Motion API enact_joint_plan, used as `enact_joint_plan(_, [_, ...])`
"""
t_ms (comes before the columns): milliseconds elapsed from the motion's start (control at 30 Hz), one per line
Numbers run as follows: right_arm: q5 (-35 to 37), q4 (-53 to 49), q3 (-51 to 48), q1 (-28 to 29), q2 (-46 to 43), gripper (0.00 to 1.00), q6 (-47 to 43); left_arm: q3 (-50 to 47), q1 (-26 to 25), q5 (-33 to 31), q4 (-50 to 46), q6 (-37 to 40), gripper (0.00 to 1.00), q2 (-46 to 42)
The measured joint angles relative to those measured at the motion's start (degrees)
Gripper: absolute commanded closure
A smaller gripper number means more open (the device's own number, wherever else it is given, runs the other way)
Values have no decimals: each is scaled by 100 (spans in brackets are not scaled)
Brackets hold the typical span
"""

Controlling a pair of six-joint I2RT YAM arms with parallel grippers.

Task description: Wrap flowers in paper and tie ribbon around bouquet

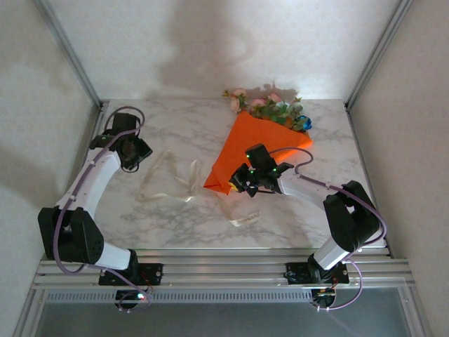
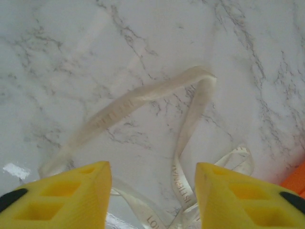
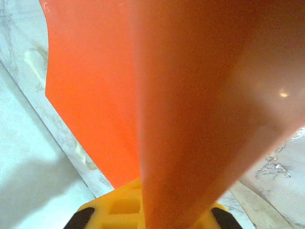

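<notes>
Left wrist view: my left tool (image 2: 152,191) hangs wide open over the ribbon (image 2: 143,95), its loops lying on the bench (image 2: 57,38) just below and between the fingers. To do this well, I reckon I should come down to the right and front and pinch one strand, not the tangle. My right tool (image 1: 254,177) is clamped on the paper (image 3: 190,95) at the narrow end of the bouquet (image 1: 261,140), near the ribbon's right side, flowers (image 1: 270,107) pointing away.
</notes>
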Motion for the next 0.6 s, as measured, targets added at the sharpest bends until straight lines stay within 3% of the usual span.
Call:
enact_joint_plan(133, [0,0,0,0,0,100,0,-162,-927,232,188,-308,46,-254])
enact_joint_plan(233, [0,-4,15,0,42,100,-2,-1145,-1655,901,643,-1067,47,-748])
enact_joint_plan(300, [0,-7,46,0,103,100,-4,-2107,-2072,1364,1054,-1965,50,-1204])
enact_joint_plan(433, [2,-37,87,0,153,100,-9,-3410,-2566,1729,2015,-3816,54,-1744])
enact_joint_plan(600, [0,-66,114,0,184,100,-26,-3576,-2728,1823,3101,-5106,51,-1386])
